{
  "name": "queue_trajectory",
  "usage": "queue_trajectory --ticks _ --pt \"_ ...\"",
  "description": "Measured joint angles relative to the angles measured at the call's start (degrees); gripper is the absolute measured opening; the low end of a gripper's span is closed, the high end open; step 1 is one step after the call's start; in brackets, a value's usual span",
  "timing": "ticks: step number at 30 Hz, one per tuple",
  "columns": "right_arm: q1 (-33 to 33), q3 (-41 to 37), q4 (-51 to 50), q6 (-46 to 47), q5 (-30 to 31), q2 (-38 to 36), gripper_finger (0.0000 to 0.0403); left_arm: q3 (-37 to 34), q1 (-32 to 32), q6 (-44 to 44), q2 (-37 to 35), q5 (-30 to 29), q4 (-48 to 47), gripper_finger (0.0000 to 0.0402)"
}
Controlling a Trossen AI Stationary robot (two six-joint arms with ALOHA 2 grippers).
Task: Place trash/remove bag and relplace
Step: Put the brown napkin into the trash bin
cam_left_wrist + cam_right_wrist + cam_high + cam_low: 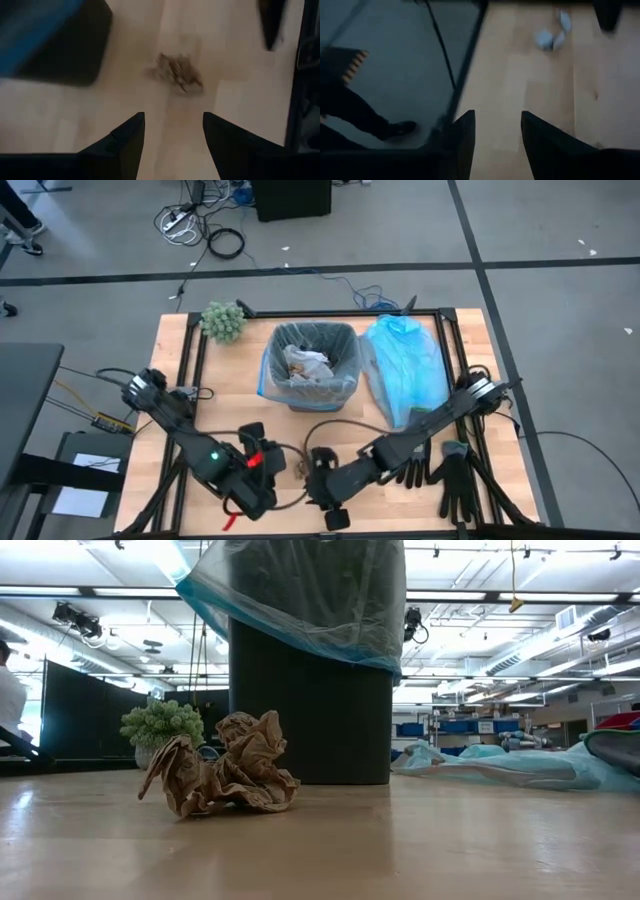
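Left gripper [172, 132] hovers with jaws apart over the brown scrap [176, 73] (empty-handed), right gripper [497, 130] likewise parted and empty near the table [530, 90] edge.

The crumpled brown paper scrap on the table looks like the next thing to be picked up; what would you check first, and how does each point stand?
1. Crumpled brown paper scrap free on the wooden table, touching nothing: ok.
2. Left gripper open and empty: ok.
3. Scrap ahead of its fingers, none yet around it: ok.
4. Right gripper open, empty, aimed at the table edge: ok.
5. Black bin lined, rim open: ok.
6. Room left in the bin: cannot tell.
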Motion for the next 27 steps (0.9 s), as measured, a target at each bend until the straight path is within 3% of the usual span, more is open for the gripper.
queue_trajectory --ticks 10,17,23,27 --pt "-1.6 -0.1 -6.6 4.5 6.3 9.1 0.0146 0.0 -3.8 -10.6 2.1 3.9 -0.3 0.0211" --pt "-3.7 -0.1 -7.0 5.2 10.6 9.0 0.0146 0.0 -7.5 -19.8 2.1 3.8 -2.0 0.0211" --pt "-6.2 -0.1 -6.6 4.6 5.6 9.3 0.0146 0.0 -9.0 -27.5 2.1 2.6 -7.9 0.0211" --pt "-6.8 -0.5 -7.8 4.2 5.3 9.3 0.0146 0.0 -9.0 -28.8 2.1 1.2 -9.7 0.0211"
